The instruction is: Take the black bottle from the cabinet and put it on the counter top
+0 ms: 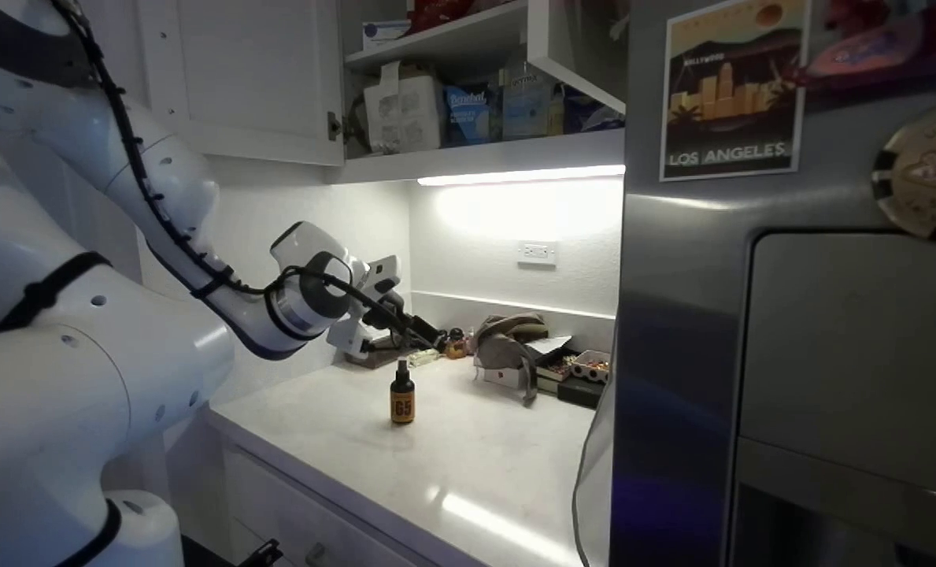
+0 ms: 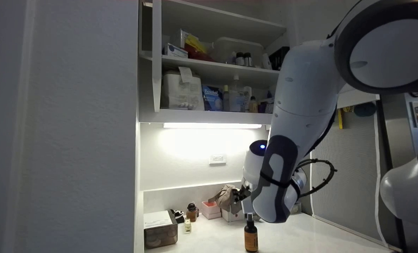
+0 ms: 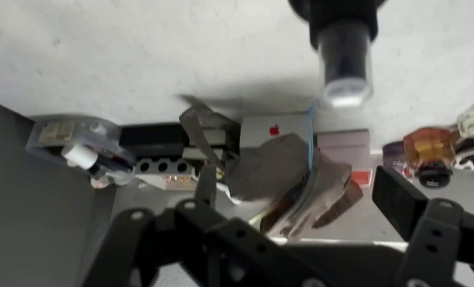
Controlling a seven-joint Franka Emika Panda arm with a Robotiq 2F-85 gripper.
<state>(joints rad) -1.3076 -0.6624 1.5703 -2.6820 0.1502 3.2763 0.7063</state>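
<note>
The black bottle (image 1: 402,402), dark with an orange label and a narrow spray neck, stands upright on the glossy white counter top (image 1: 483,457). It also stands there in an exterior view (image 2: 251,235). Only its neck and clear-tipped cap show in the wrist view (image 3: 344,63), whose picture is upside down. My gripper (image 1: 430,335) is above the counter and apart from the bottle, also visible in an exterior view (image 2: 241,194). In the wrist view its fingers (image 3: 300,191) are wide apart with nothing held. The white cabinet (image 2: 209,116) hangs above with its door open.
A grey-brown cloth bag (image 3: 276,167) lies on boxes along the back wall, behind the gripper. Small bottles (image 2: 192,212) and a dark organiser box (image 2: 161,233) stand at the back. A steel fridge (image 1: 680,354) borders the counter. Shelves hold boxes and bottles.
</note>
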